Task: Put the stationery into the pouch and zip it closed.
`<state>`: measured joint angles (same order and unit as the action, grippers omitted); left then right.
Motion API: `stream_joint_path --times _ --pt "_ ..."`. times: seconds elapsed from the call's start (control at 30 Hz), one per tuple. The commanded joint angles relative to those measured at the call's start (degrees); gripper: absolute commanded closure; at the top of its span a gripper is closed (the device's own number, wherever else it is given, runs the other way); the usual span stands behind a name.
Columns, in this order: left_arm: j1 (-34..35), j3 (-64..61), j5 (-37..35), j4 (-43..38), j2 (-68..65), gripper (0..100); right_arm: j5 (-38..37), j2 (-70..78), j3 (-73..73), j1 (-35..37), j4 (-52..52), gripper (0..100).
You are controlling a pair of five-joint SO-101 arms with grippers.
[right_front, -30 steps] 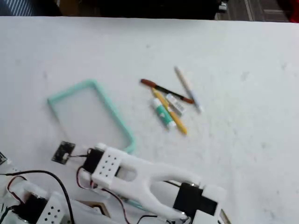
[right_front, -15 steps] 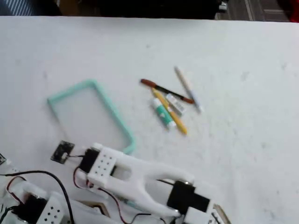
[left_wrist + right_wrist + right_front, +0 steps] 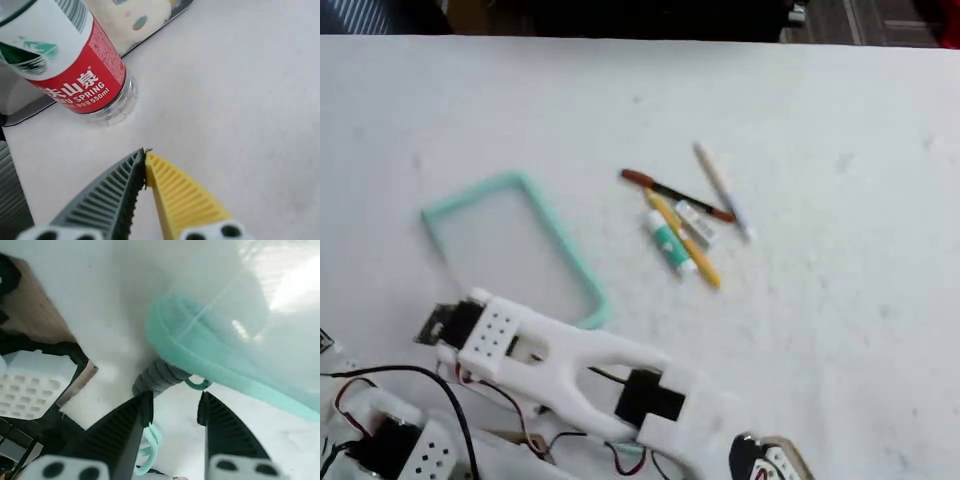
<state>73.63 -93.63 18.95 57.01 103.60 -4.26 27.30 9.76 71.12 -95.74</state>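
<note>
Item 1. Pouch: clear, edged in teal, lying flat on the white counter towards its left side, near end under the right arm. In the right wrist view the pouch showed its teal border and a grey ribbed zip pull with a small teal ring beside it.

Item 2. Stationery, grouped on the counter to the right of the pouch and well apart from it:
- brown pen
- pale pen, alongside the brown pen
- yellow pen
- green-and-white tube, touching the yellow pen
- small white labelled piece; its kind could not be told

All lay outside the pouch.

Item 3. Right pincer: black fingers spread, tips just short of the zip pull, nothing between them.

Item 4. Left pincer: grey and yellow fingers pressed together at the tips, holding nothing, above bare counter.

Item 5. Bottle: red label, standing on the counter beyond the left pincer.
</note>
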Motion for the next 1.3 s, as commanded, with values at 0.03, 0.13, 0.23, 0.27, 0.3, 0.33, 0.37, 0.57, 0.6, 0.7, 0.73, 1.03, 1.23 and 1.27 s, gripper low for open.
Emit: stream_joint_path --times 0.03,0.13,0.23,0.27,0.3,0.33,0.37,0.57,0.6,0.7,0.73,1.03,1.23,1.27 --pt "0.40 0.53 0.18 -1.41 0.31 98 -0.88 -9.45 2.02 -0.40 -1.54 78.6" --pt "0.31 0.53 0.18 -1.41 0.31 98 -0.35 -10.51 -0.26 0.57 -1.54 78.6" --pt "0.31 0.53 0.18 -1.41 0.31 98 2.46 -9.19 -1.93 3.38 -1.45 78.6" --pt "0.31 0.53 0.18 -1.32 0.31 98 2.81 -8.57 -1.76 4.26 -1.36 78.6" --pt "0.40 0.53 0.18 -1.23 0.31 98 3.25 -7.78 -1.41 4.97 -1.19 78.6" --pt "0.40 0.53 0.18 -1.23 0.31 98 3.87 -6.99 -0.70 5.49 -1.19 78.5" --pt "0.40 0.53 0.18 -1.23 0.31 98 4.75 -6.02 0.18 5.58 -1.19 78.5" --pt "0.22 0.53 0.18 -1.41 0.31 98 9.85 2.59 6.15 3.47 -1.36 78.3" --pt "0.13 0.53 0.18 -1.41 0.31 98 10.11 4.35 7.21 3.38 -1.54 78.3" --pt "0.13 0.53 0.18 -1.41 0.31 98 10.20 9.01 10.11 2.95 -1.54 78.3" --pt "0.13 0.53 0.18 -1.41 0.31 98 10.20 10.15 11.08 2.15 -1.71 78.3" --pt "0.13 0.70 0.18 -1.41 0.31 98 10.29 12.44 18.20 -19.38 -2.59 78.6" --pt "0.04 0.70 0.18 -1.41 0.31 98 2.37 12.79 14.95 -19.30 -2.77 78.7" --pt "0.04 0.70 0.18 -1.41 0.31 98 2.37 12.97 14.15 -19.12 -2.77 78.7"
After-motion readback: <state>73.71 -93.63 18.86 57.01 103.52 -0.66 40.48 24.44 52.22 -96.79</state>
